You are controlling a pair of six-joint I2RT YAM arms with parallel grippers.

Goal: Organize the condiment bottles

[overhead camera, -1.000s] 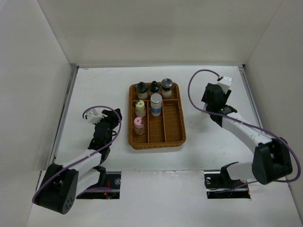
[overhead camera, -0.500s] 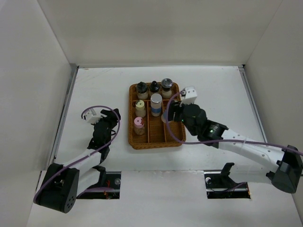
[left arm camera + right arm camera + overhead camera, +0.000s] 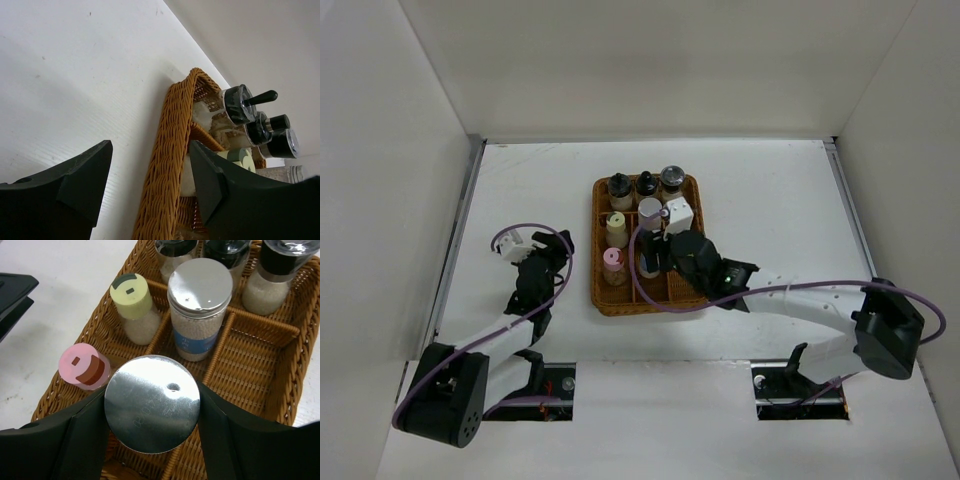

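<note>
The right hand (image 3: 655,257) is clamped on a silver-capped bottle (image 3: 151,410) over the wicker tray (image 3: 295,370), just in front of the blue-banded bottle (image 3: 200,295). The left hand (image 3: 150,152) hangs apart over the worktop (image 3: 75,75), beside the tray.

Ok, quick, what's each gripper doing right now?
Left gripper: open, holding nothing, beside the wicker tray.
Right gripper: closed on a silver-capped bottle, over the tray.

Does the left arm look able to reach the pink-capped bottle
Probably yes: the pink-capped bottle stands in the tray, in its left column, facing the open left end effector, bare table between. The right end effector, holding a silver-capped bottle, hovers close beside it.
</note>
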